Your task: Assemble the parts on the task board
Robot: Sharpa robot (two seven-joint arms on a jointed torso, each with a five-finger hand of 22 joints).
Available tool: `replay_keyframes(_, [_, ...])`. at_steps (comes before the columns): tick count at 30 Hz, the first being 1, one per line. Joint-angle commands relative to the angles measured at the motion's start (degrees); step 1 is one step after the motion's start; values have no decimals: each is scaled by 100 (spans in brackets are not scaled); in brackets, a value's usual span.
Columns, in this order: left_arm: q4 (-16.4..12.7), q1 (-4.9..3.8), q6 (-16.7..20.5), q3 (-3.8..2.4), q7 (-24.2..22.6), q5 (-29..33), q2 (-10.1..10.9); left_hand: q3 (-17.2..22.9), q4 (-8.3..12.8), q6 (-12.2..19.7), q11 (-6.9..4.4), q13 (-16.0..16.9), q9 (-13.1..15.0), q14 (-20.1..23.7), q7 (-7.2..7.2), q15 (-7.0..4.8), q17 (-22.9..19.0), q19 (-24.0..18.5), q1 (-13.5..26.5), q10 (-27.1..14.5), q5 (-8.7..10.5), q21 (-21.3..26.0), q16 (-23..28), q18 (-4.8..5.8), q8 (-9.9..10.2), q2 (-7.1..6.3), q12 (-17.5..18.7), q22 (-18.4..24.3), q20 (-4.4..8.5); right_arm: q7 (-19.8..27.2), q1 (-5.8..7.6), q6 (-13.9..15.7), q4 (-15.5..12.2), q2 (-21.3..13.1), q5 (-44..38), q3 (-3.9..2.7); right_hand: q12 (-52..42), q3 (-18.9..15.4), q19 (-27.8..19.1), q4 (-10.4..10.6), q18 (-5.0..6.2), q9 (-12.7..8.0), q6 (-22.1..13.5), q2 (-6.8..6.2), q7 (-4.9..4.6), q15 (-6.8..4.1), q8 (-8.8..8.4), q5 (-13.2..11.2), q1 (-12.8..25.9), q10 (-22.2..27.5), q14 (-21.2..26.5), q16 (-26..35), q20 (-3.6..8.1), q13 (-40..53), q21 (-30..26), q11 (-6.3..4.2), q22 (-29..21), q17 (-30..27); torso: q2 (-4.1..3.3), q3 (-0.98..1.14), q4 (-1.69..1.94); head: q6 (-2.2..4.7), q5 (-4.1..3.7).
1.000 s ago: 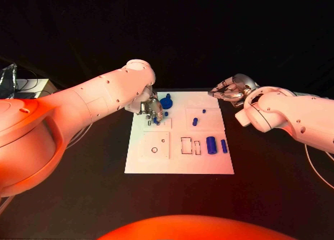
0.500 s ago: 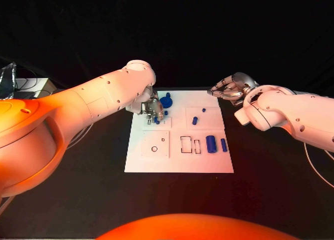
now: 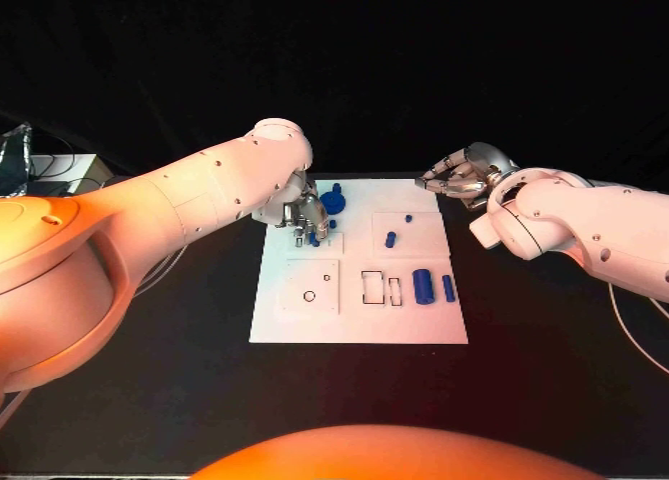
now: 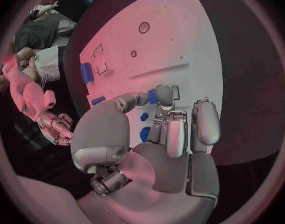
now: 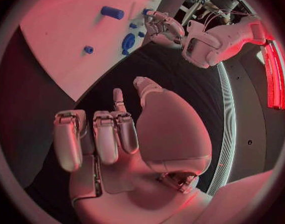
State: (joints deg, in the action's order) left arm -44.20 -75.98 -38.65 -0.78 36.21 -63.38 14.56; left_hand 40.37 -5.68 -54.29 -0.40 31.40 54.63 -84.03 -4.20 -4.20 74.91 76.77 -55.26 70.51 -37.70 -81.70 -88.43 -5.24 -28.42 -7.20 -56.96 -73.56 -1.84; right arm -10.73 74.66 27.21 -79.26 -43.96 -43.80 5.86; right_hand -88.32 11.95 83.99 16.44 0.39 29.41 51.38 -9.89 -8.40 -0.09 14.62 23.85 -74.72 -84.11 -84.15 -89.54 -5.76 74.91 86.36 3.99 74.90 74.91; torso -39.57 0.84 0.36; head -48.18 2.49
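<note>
The white task board lies in the middle of the black table. My left hand hovers over its far left part and pinches a small blue part between thumb and a finger. Just beside it stands a large blue knob. A small blue peg and a tiny blue piece lie on the far right panel. A thick blue cylinder and a slim blue bar lie on the board's right side. My right hand hangs at the board's far right corner, fingers curled in, holding nothing.
A rectangular slot and a round hole mark the board's near panels. A pale box with a plastic bag stands off the table's far left. Black table surrounds the board on all sides.
My left hand has barely moved, still at the far left panel. The right hand has barely shifted.
</note>
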Motion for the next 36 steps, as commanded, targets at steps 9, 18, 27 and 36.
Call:
replay_keyframes(9, [41,25,-32,10,-72,-56,-38,1275,1336,-131,-77,31,10,-488,81,-30,1109,45,-69,127,-12,-32,-24,96,-11,39,-42,-3,-7,60,0,-54,-5,6,-60,-1,24,34,429,-15,59,8,-53,-36,-1,-30,24,36,29,-394,-538,21,24,1330,-39,-23,1280,1313,-3,-2,-6,-14,-7])
replay_keyframes(18, [49,38,-83,23,-58,-70,-38,1265,1336,-134,-78,18,14,-490,82,-30,1117,44,-74,126,-14,-31,-26,96,-10,36,-35,-1,-7,59,0,-53,-2,5,-62,-1,24,34,429,-15,59,8,-53,-36,-1,-30,24,36,29,-394,-538,21,24,1330,-39,-23,1280,1313,2,0,6,-37,-13])
replay_keyframes(27, [39,39,-132,31,-43,-168,-20,1256,1339,-136,-79,27,18,-494,83,-31,1132,47,-81,132,-16,-33,-31,97,-9,32,-40,-5,-6,59,0,-54,4,5,-62,-1,24,34,429,-15,59,8,-53,-36,-1,-30,24,36,29,-394,-538,21,24,1330,-39,-23,1280,1313,0,1,1,-45,-5])
replay_keyframes(36, [35,39,-175,33,-37,-193,-13,1244,1343,-141,-81,38,23,-498,85,-31,1146,45,-92,140,-18,-31,-36,96,-7,26,-46,-2,-6,60,0,-52,6,4,-66,-1,24,34,429,-15,59,8,-53,-36,-1,-30,24,36,29,-394,-538,21,24,1330,-39,-23,1280,1313,0,2,0,-51,-3])
